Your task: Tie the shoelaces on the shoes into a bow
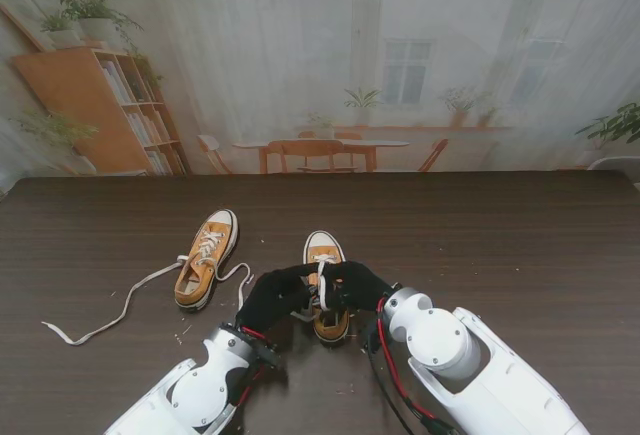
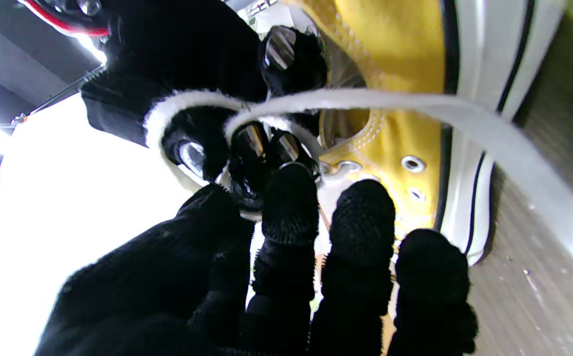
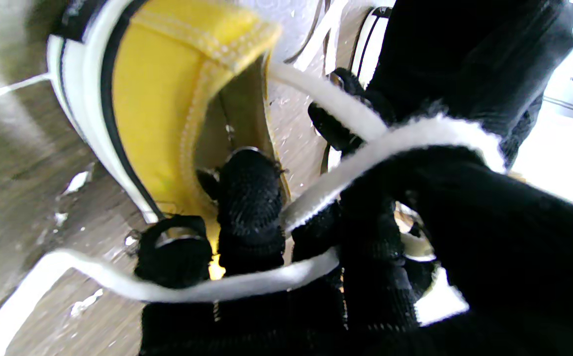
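Two black-gloved robot hands meet over the nearer of two yellow shoes on the dark wooden bench (image 1: pixel 520 245). The left robot hand (image 1: pixel 272 297) and the right robot hand (image 1: pixel 355 283) both pinch the white lace (image 1: pixel 321 285) of this shoe (image 1: pixel 326 255), which lies between them, toe pointing away from me. The second shoe (image 1: pixel 206 257) lies well apart to the left, its one long lace (image 1: pixel 110 315) trailing loose across the bench. No brand or writing can be read.
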Controlling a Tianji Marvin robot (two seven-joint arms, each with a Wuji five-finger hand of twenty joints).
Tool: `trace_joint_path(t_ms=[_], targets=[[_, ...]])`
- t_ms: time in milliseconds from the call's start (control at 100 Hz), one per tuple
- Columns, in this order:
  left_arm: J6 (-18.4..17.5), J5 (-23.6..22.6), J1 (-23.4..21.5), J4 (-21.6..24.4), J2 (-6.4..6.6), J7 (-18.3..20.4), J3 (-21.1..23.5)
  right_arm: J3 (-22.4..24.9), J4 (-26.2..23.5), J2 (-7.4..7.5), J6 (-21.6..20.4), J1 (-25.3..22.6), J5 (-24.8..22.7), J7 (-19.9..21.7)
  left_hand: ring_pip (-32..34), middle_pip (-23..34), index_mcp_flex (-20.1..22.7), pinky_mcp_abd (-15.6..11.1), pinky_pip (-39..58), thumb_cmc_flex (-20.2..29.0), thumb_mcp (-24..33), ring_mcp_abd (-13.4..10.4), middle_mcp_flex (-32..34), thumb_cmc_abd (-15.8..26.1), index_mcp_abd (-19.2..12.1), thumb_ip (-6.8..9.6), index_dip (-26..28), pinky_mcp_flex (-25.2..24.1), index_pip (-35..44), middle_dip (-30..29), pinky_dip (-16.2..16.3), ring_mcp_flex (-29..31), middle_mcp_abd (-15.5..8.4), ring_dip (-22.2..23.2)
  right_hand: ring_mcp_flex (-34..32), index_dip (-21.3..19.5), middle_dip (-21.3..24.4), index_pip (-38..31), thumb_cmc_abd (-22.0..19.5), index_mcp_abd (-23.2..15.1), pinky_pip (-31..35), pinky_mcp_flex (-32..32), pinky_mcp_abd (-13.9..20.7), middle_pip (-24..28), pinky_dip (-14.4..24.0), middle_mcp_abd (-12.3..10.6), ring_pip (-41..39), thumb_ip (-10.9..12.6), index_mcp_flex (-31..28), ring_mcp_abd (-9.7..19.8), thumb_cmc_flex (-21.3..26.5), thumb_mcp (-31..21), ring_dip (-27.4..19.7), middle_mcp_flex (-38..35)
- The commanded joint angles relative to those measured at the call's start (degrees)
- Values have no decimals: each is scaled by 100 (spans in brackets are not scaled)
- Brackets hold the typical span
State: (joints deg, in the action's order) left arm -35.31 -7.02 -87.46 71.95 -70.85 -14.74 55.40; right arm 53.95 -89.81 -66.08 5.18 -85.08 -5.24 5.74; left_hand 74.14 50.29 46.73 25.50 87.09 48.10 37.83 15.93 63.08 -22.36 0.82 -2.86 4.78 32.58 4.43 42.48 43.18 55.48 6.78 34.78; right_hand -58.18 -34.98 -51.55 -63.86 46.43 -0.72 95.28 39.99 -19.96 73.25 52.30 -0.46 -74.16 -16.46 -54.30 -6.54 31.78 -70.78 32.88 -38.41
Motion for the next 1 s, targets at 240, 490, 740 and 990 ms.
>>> trace_joint_path(t_ms=[240, 490, 740, 990], targets=[[237, -539, 24, 67, 65, -43, -16, -15, 22, 20, -54, 20, 8, 109, -12, 64, 328, 254, 2, 840, -577, 56, 302, -804, -754, -142, 1003, -22, 3515, 193, 141, -5, 206, 220, 15, -121, -25, 34, -141, -440, 172, -7, 59, -36, 19, 22, 9, 47, 29, -22, 100, 39, 113, 27], [628, -974, 14, 146, 64, -340, -20, -12, 43, -1, -104, 15, 14, 33, 1, 101, -199, 192, 55, 777, -517, -15, 262, -812, -849, -197, 1608, 24, 5160, 247, 124, 12, 162, 217, 15, -127, -25, 35, -144, -442, 171, -9, 56, -38, 20, 16, 14, 42, 19, -19, 96, 44, 112, 28], [632, -984, 25, 158, 76, -311, -7, 39, 26, -70, -161, -17, 12, -243, 35, 206, -357, 210, 76, 709, -416, -75, 219, -785, -838, -185, 1878, 47, 5353, 270, 121, 31, 51, 212, 2, -130, -23, 36, -132, -453, 173, 3, 46, -29, 20, 17, 12, 33, 19, -26, 87, 33, 113, 22], [645, -1026, -8, 197, 107, -246, 18, 59, 39, -91, -176, -11, 6, -320, 30, 322, -549, 214, 80, 631, -254, -136, 149, -731, -591, -180, 2116, 48, 5402, 288, 116, 18, -66, 194, -6, -124, -16, 39, -143, -458, 179, 19, 40, -24, 20, 17, 6, 21, 22, -25, 74, 25, 112, 19]])
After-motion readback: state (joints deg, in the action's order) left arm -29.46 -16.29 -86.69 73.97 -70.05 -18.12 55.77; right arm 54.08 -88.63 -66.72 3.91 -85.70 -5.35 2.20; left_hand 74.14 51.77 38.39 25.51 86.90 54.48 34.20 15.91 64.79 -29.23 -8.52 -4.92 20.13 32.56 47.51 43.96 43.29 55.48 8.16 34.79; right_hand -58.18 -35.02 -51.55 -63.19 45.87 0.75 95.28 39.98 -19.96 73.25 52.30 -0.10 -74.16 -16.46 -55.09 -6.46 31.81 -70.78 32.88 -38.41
